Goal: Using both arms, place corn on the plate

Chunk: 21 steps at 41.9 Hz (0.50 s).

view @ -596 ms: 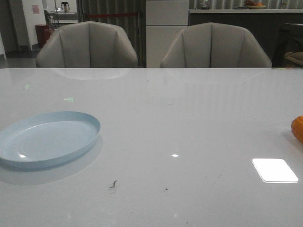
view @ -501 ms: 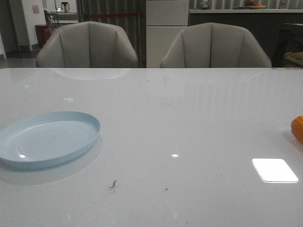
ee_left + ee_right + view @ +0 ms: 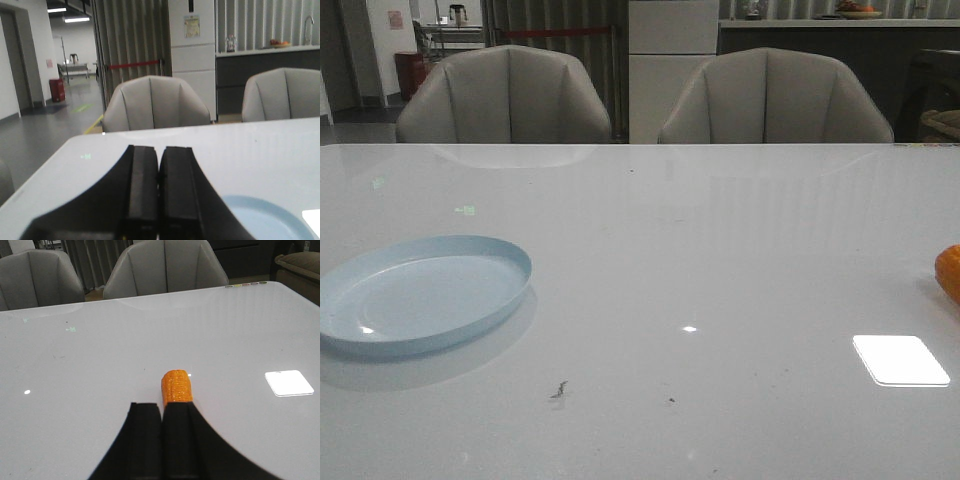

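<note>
The pale blue plate (image 3: 420, 293) lies on the white table at the front left; its rim also shows in the left wrist view (image 3: 270, 220). The orange corn (image 3: 949, 272) lies on the table at the front view's right edge, mostly cut off. In the right wrist view the corn (image 3: 175, 386) lies on the table just beyond my right gripper (image 3: 162, 407), which is shut and empty; the near end of the cob is hidden behind the fingers. My left gripper (image 3: 159, 152) is shut and empty, held up short of the plate. Neither gripper shows in the front view.
Two grey chairs (image 3: 505, 95) (image 3: 775, 97) stand behind the table's far edge. A bright light reflection (image 3: 900, 360) lies on the table at the front right. Small dark specks (image 3: 560, 390) mark the table near the front middle.
</note>
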Each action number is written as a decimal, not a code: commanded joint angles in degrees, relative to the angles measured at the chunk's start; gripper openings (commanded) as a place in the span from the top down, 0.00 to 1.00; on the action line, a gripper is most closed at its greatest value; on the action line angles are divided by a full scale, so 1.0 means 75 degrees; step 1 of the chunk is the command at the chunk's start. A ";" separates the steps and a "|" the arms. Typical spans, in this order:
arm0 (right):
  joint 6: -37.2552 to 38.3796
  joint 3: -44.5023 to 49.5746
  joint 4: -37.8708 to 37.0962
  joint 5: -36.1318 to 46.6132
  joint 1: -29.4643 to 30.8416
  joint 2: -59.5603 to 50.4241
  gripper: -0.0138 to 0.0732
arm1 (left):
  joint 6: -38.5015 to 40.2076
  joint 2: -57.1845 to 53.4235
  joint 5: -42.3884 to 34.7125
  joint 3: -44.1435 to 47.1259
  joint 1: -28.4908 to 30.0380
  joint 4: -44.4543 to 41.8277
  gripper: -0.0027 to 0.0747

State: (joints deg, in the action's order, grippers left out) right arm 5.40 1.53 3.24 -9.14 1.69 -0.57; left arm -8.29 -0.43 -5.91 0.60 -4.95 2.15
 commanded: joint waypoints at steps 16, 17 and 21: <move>-0.0018 -0.0157 -0.0013 0.1922 0.0011 -0.0188 0.77 | 0.0107 -0.0137 -0.2415 -0.0616 0.0004 0.0824 0.84; -0.0018 -0.0165 -0.0013 0.2129 0.0011 -0.0188 0.77 | 0.0107 -0.0137 -0.2295 -0.0783 0.0004 0.0705 0.84; 0.0025 -0.0365 0.0020 0.2730 0.0011 -0.0188 0.77 | 0.0107 -0.0108 -0.1469 -0.1500 0.0004 -0.0130 0.84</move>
State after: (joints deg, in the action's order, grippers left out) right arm 5.40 1.53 3.24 2.19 1.69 -0.57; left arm -8.19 -0.43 -16.56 -5.22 -4.95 5.44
